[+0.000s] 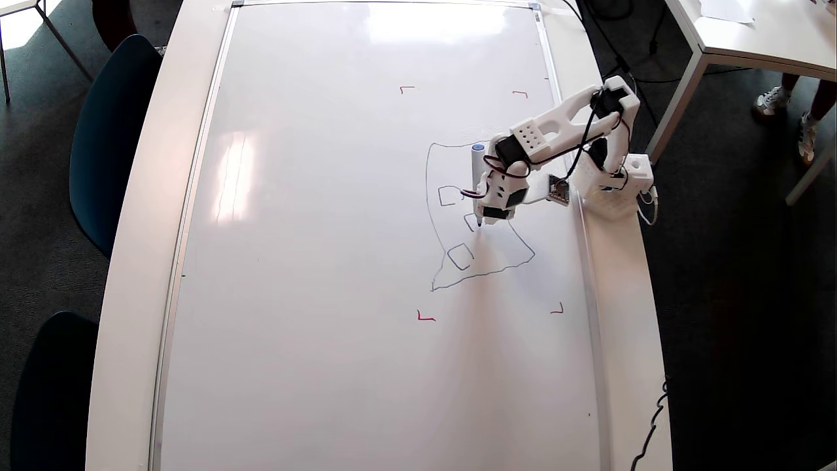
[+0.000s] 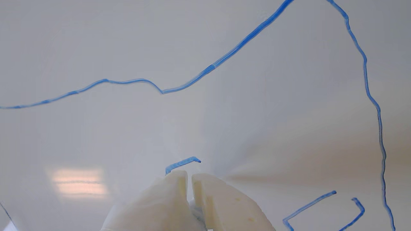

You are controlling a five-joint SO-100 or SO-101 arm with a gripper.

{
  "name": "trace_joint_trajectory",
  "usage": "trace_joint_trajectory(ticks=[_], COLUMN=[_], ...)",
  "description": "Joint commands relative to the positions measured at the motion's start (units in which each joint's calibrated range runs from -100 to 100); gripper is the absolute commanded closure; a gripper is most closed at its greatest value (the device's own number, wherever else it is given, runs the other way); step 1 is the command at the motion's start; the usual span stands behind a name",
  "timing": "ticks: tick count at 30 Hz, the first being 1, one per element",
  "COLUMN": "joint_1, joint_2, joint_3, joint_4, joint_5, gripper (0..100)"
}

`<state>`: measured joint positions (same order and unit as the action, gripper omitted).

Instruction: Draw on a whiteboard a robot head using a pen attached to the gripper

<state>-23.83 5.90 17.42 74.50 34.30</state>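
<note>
Dark carpet, blue chairs (image 1: 108,131) and a white table under the whiteboard (image 1: 314,261). In the overhead view the robot head (image 1: 434,222) outline sits between the red corner marks (image 1: 426,317); the pen (image 1: 477,176) lies along the gripper (image 1: 482,219), tip down on a half-drawn box inside that outline. Wrist view: gripper (image 2: 189,179) fingers nearly pressed together, blue robot head (image 2: 212,67) lines just beyond them.

Your overhead view looks down on the whole whiteboard (image 1: 327,261); your wrist view skims it closely; both share the robot head (image 1: 435,216) lines.
</note>
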Motion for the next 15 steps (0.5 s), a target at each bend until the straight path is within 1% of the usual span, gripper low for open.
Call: trace_joint_trajectory(ticks=[1,15], joint_1=[0.0,-0.6], joint_2=[0.8,1.5], joint_3=[-4.4,-4.7], joint_4=[0.1,-1.4], joint_5=[-1.2,-1.3], gripper=[99,99])
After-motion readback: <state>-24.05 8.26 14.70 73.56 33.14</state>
